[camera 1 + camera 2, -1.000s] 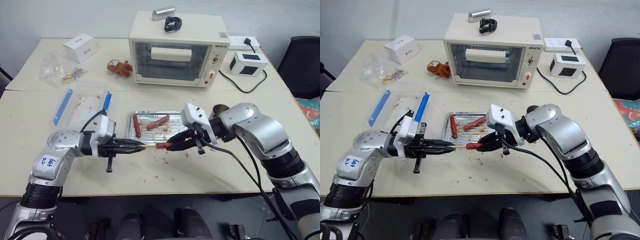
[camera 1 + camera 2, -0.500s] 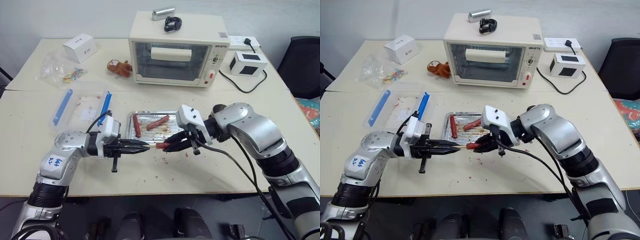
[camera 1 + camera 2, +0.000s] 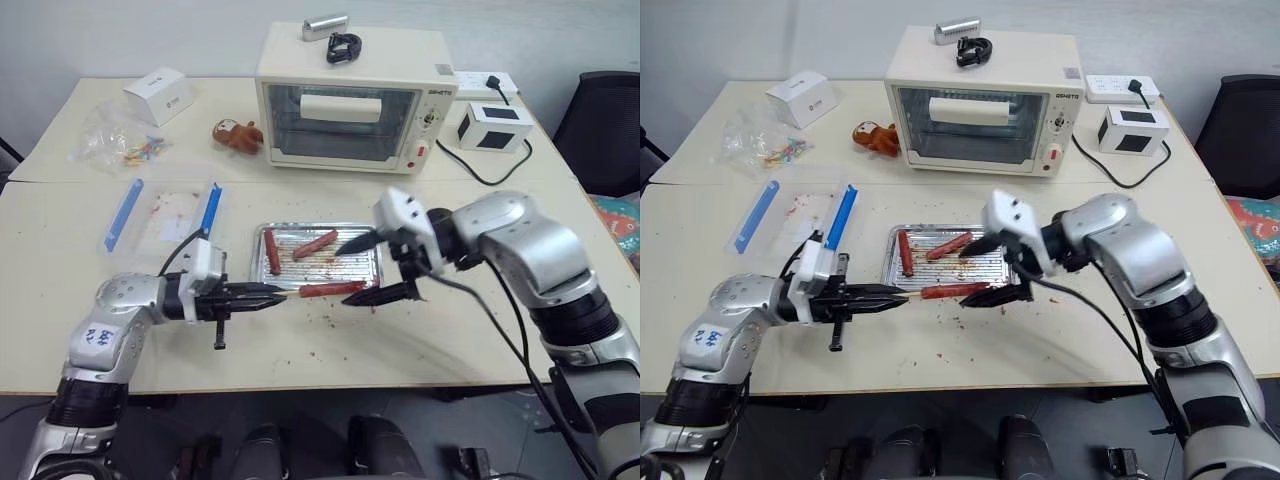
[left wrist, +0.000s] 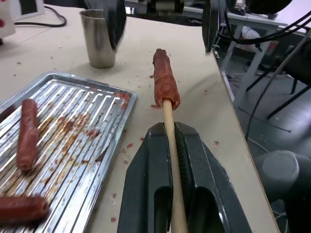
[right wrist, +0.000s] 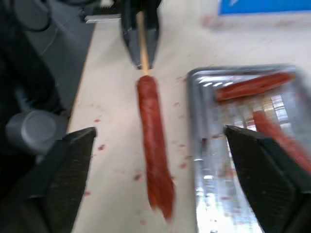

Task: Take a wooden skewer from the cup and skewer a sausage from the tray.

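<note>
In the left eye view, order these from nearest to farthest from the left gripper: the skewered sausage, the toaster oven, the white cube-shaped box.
1. Skewered sausage, just beyond the left gripper.
2. Toaster oven, at the table's back, middle.
3. White cube-shaped box, back right.

Bright, even light falls from overhead across the pale beige wooden table (image 3: pixel 330 340), shadows soft beneath the arms. Glare glints off the shiny ridged metal tray (image 4: pixel 68 126). The right wrist view smears with motion blur, the reddish-brown sausage (image 5: pixel 154 160) streaked.
</note>
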You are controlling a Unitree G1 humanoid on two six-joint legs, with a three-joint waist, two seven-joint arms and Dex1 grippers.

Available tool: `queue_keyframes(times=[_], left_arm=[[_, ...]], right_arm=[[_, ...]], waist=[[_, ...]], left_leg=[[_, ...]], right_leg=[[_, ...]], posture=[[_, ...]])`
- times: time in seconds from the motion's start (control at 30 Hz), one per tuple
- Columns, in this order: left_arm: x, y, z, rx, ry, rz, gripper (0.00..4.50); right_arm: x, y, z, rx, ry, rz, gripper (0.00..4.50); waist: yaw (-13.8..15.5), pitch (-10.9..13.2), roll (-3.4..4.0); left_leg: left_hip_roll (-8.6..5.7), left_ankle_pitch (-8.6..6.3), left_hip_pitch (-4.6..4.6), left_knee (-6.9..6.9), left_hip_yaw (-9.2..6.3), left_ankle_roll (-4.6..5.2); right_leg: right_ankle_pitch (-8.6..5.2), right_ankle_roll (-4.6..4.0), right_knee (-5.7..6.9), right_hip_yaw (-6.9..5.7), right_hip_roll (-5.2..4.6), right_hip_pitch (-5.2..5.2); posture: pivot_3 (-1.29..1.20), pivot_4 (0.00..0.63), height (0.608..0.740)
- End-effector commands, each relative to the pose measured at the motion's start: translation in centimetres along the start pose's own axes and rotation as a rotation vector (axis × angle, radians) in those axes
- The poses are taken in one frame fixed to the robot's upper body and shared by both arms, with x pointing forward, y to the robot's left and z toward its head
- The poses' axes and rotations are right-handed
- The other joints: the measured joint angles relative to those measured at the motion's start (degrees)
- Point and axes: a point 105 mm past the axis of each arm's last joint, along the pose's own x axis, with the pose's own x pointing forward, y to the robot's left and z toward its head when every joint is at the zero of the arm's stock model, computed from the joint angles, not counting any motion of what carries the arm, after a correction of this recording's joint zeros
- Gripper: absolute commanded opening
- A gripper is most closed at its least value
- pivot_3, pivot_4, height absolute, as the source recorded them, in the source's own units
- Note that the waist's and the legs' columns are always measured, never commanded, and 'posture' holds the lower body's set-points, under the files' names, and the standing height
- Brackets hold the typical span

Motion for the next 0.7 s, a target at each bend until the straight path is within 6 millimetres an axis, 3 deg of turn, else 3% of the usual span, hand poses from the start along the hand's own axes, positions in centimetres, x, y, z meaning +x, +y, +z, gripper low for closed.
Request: queue_keyframes(times=[0.03, 0.1, 0.23, 0.3, 0.37, 0.53, 0.7], left_arm=[[-2.6, 0.4, 1.2, 0.027, -0.067, 0.137, 0.0], [-3.9, 0.5, 1.3, 0.017, -0.083, 0.213, 0.0], [-7.4, 1.7, 1.9, 0.018, -0.161, 0.463, 0.0], [-9.5, 3.0, 2.2, 0.011, -0.224, 0.635, 0.0], [-11.4, 4.4, 2.3, -0.002, -0.285, 0.803, 0.0], [-12.8, 7.2, 1.8, -0.046, -0.316, 1.015, 0.0], [-12.6, 9.9, 0.5, -0.113, -0.277, 1.113, 0.0]], right_arm=[[-2.7, 1.2, 1.2, -0.052, -0.133, -0.024, 4.49], [-3.6, 2.0, 1.4, -0.083, -0.219, -0.039, 4.49], [-5.3, 3.3, -0.5, -0.039, -0.29, -0.217, 4.49], [-6.1, 3.9, 0.3, -0.042, -0.468, -0.289, 4.49], [-6.4, 4.7, -0.4, -0.09, -0.526, -0.375, 4.49], [-6.4, 5.2, -2.2, -0.133, -0.533, -0.558, 4.49], [-6.9, 5.1, -1.9, -0.162, -0.556, -0.633, 4.49]], waist=[[0.1, 0.0, 0.0], [0.1, 0.0, -0.03], [0.5, 0.0, -0.04], [0.7, 0.0, -0.06], [1.1, 0.0, -0.06], [1.6, -0.1, -0.11], [1.6, -0.1, -0.14]], left_leg=[[0.1, 0.0, 0.01, 0.0, -0.02, 0.0], [0.11, -0.01, 0.0, -0.01, -0.07, 0.01], [0.1, -0.01, 0.03, -0.01, -0.15, 0.04], [0.03, 0.02, 0.04, 0.0, -0.11, 0.1], [0.03, 0.04, 0.16, 0.0, -0.13, 0.11], [-0.05, 0.06, 0.16, 0.0, -0.12, 0.13], [-0.1, 0.08, 0.17, 0.0, -0.1, 0.16]], right_leg=[[0.0, 0.0, 0.0, -0.03, -0.03, 0.01], [0.0, 0.0, -0.02, -0.07, -0.07, 0.05], [0.0, 0.01, -0.04, -0.14, -0.14, 0.15], [0.02, 0.03, -0.01, -0.11, -0.18, 0.15], [0.03, 0.05, 0.04, -0.1, -0.18, 0.24], [0.06, 0.1, 0.05, -0.07, -0.18, 0.24], [0.08, 0.15, 0.06, -0.05, -0.16, 0.23]], posture=[[0.0, 0.15, 0.74], [0.0, 0.15, 0.74], [0.0, 0.15, 0.74], [0.0, 0.15, 0.74], [0.0, 0.15, 0.74], [0.0, 0.15, 0.74], [0.0, 0.15, 0.74]])
